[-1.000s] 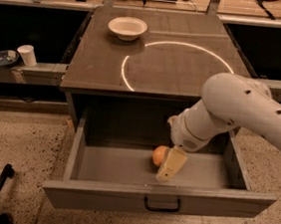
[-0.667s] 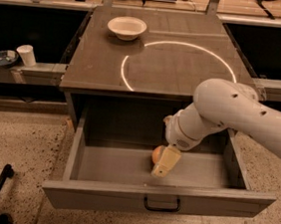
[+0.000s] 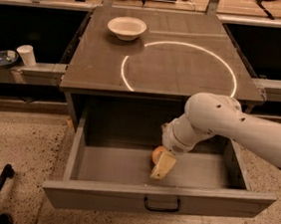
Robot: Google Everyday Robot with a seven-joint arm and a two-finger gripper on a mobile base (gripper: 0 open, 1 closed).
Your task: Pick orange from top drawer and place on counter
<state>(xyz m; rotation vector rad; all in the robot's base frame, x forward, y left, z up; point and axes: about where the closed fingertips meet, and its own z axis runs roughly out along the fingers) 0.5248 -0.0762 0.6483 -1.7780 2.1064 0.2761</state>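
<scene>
One orange (image 3: pixel 156 154) sits mid-floor in the open top drawer (image 3: pixel 110 166), gripper (image 3: pixel 163 165) right against its 4 o'clock side, grip state can't tell. Loose hold could send it rolling before the counter (image 3: pixel 95 64).

Dim, warm light overhead. The white ring (image 3: pixel 188 43) glows hard on the table (image 3: pixel 95 64), with soft glare along its far edge. Black shadow under the front edge swallows the back of the top drawer (image 3: pixel 110 165). The claw (image 3: pixel 162 165), down inside, catches light.
</scene>
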